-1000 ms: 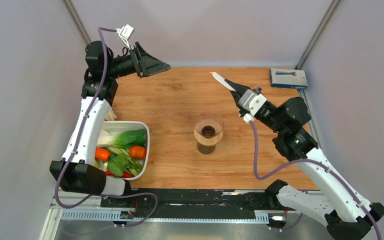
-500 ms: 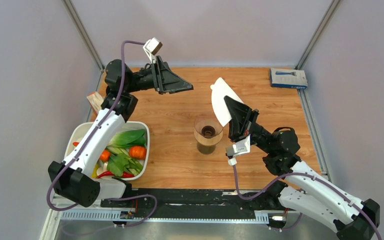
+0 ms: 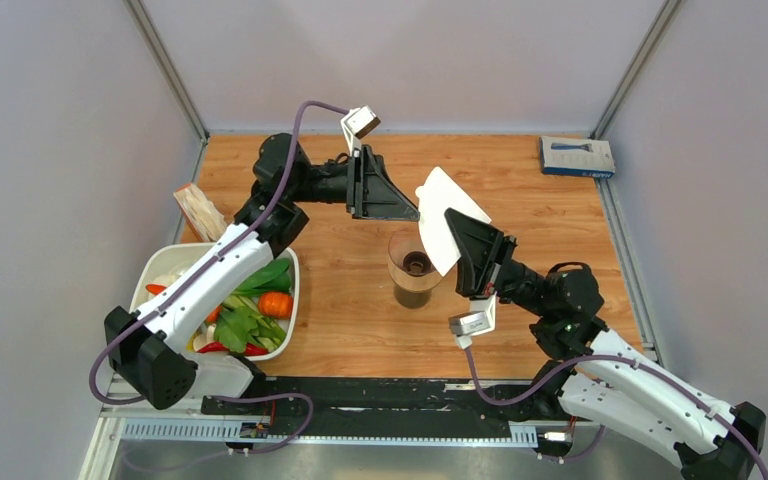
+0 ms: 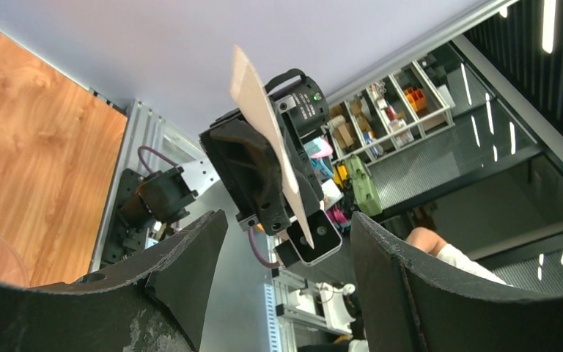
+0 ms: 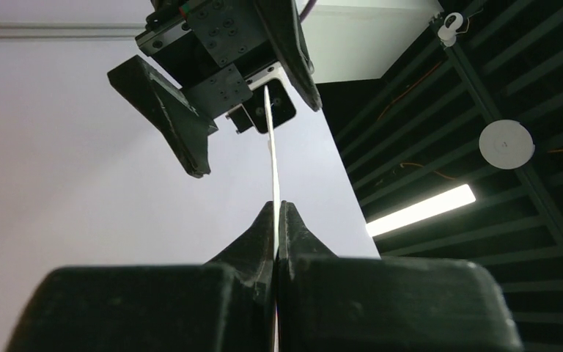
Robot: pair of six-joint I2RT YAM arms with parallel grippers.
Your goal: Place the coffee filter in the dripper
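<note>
As the dripper [image 3: 400,268] is waiting without its paper at mid-table [image 3: 340,290], we are looking at what we judge to be a handover taking shape above it. Nearest us, the right arm is rising from its base at the near edge and folding back toward the centre. To its left, a bowl [image 3: 293,290] of vegetables [image 3: 250,300] is sitting apart from the action.

The right gripper [image 3: 452,222] is clamping the filter [image 3: 438,210] by its lower edge, jaws pressed tight on the flat sheet, which its own camera is showing edge-on as a thin line. We are judging that the sheet is being held upright so the other arm can get at it, since folded flat it would not seat in the cone.

The filter is hanging just above and right of the dripper, overlapping its rim from overhead, and not yet inside. Whether it is touching the rim we cannot tell. The dripper is standing on a dark cup [image 3: 413,296].

Farther back, the left arm is stretching in from the left, forearm near level. The left gripper [image 3: 405,208] is pointing at the sheet with jaws spread wide and nothing between them, the paper lined up in the gap in its wrist view. A box [image 3: 577,157] is lying in the far right corner.
</note>
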